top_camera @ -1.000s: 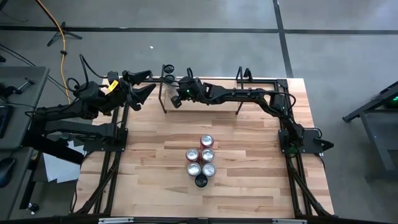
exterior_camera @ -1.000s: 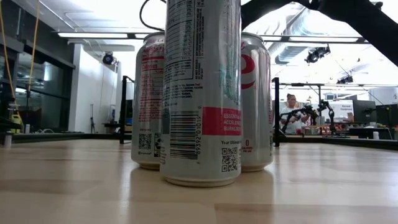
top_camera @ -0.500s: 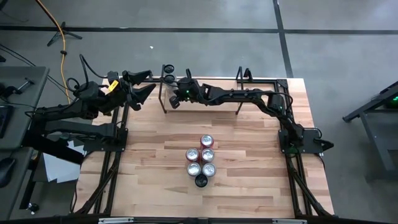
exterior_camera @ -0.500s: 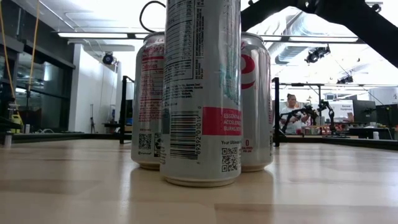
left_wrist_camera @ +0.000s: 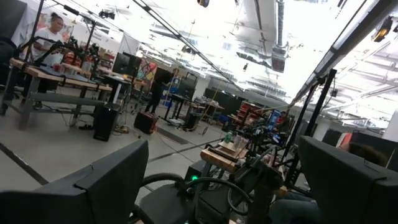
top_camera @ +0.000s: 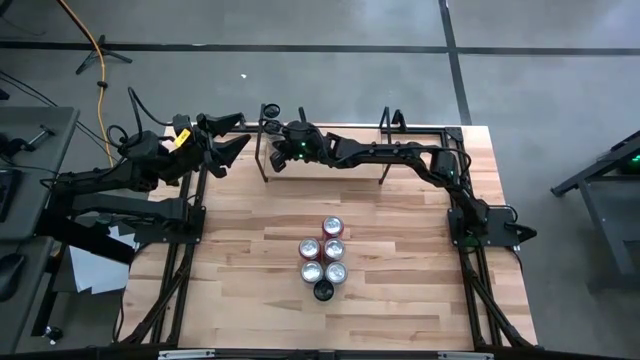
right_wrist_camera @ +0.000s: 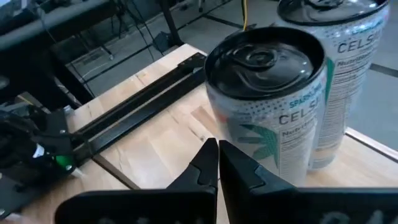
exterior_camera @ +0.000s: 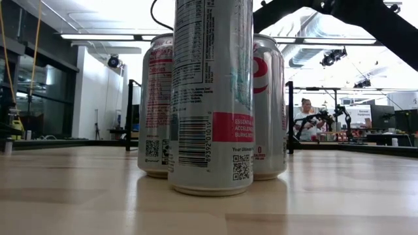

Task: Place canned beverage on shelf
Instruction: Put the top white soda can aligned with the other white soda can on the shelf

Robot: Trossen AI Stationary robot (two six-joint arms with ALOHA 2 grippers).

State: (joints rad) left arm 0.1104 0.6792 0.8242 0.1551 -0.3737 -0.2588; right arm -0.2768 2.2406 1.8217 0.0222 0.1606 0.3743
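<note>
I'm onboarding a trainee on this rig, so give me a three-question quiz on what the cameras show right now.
1. True or false: the right hand is shut with nothing in it.
2. How many cans stand in the cluster of cans at mid-table?
3. Where do the two cans just ahead of the right hand stand?
A. On the shelf
B. On the floor
C. In the left hand

Key: 1 true; 2 six; 3 A.
</note>
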